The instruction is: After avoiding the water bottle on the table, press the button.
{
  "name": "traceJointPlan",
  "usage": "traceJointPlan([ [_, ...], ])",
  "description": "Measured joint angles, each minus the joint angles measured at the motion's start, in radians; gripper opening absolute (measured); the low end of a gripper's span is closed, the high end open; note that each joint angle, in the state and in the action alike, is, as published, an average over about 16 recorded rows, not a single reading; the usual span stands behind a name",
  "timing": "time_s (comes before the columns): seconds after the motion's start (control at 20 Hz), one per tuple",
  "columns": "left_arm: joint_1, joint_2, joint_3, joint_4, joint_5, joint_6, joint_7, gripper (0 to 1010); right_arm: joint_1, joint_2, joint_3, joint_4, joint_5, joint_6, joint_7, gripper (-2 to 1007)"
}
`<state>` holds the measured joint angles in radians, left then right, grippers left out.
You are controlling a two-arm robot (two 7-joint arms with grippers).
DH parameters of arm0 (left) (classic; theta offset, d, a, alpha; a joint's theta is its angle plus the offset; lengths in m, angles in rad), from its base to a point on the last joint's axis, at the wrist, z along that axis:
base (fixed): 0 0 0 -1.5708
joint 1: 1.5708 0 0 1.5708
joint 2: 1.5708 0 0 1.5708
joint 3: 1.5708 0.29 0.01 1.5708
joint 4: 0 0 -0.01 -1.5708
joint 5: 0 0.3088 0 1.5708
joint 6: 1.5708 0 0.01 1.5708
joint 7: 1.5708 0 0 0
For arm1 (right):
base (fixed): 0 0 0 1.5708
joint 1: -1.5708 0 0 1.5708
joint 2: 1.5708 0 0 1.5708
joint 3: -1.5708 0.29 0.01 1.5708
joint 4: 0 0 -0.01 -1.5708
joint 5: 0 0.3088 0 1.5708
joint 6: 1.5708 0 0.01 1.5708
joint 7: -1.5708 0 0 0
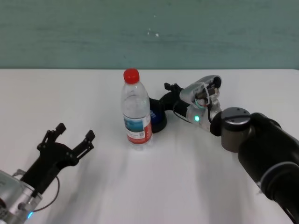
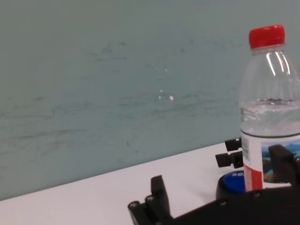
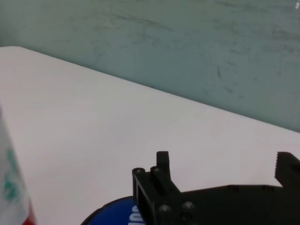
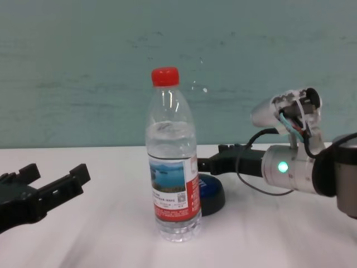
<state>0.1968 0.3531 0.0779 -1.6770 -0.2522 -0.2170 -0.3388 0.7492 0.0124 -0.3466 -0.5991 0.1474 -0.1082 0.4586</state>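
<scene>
The water bottle [image 1: 137, 109] stands upright mid-table [image 1: 201, 182], with a red cap and a lake label [image 4: 173, 187]. Just behind it and to its right sits the button [image 1: 159, 120], a blue dome on a black base [image 4: 212, 192], partly hidden by the bottle. My right gripper [image 1: 167, 93] is open and hovers over the button's far right side; in the right wrist view its fingers [image 3: 161, 161] stand wide apart with the button's blue top [image 3: 112, 213] below. My left gripper [image 1: 74, 131] rests open at the near left, well apart from the bottle [image 2: 269, 117].
A teal wall [image 1: 149, 32] rises behind the table's far edge. My right forearm [image 1: 261, 149] crosses the near right of the table. The bottle stands between my left gripper and the button.
</scene>
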Motion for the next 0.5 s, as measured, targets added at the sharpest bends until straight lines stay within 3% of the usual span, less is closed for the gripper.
traceJointPlan([
  [0.5,0.000,0.000,0.000,0.000,0.000,0.000,0.000,1010,-0.093,0.043,-0.006,-0.204,0.004,0.054,-0.051,1004],
])
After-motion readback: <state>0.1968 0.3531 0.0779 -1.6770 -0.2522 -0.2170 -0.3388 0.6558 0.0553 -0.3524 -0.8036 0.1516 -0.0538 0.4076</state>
